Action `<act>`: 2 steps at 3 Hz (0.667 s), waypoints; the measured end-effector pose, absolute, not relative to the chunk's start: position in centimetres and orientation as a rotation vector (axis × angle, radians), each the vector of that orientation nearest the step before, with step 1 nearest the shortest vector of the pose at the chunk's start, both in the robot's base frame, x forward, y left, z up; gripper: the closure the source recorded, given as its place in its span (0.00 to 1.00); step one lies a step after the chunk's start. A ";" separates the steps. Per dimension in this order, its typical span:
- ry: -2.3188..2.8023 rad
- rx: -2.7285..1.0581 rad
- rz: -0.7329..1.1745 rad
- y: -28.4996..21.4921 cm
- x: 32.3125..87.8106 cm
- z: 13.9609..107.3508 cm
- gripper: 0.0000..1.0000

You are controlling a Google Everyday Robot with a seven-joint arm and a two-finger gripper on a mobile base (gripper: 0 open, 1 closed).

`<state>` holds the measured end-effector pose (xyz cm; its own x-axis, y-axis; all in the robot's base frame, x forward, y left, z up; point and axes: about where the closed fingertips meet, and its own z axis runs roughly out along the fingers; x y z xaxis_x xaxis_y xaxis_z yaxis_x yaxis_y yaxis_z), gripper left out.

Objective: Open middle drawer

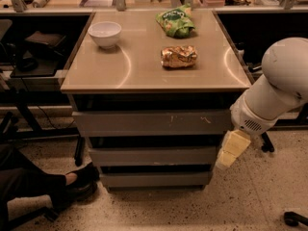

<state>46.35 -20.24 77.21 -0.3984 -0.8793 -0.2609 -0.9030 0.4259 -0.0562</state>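
Note:
The drawer cabinet has three grey fronts. The top front is the largest and has pale scratch marks. The middle drawer is a plain flat grey front below it, closed. The bottom front is the slimmest. My gripper hangs from the white arm at the right, its pale fingers pointing down beside the right end of the middle drawer, close to the cabinet's corner.
On the tan cabinet top stand a white bowl, a green chip bag and a gold snack bag. A person's leg and dark shoe lie on the floor at the left. Desks stand behind.

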 end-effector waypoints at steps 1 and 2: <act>2.394 -1.537 0.129 -19.1 46.5 75.3 0.00; 2.334 -1.583 0.039 -15.6 45.8 71.3 0.00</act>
<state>45.78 -15.61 71.28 -0.3351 -0.9008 -0.2762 -0.9095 0.3858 -0.1548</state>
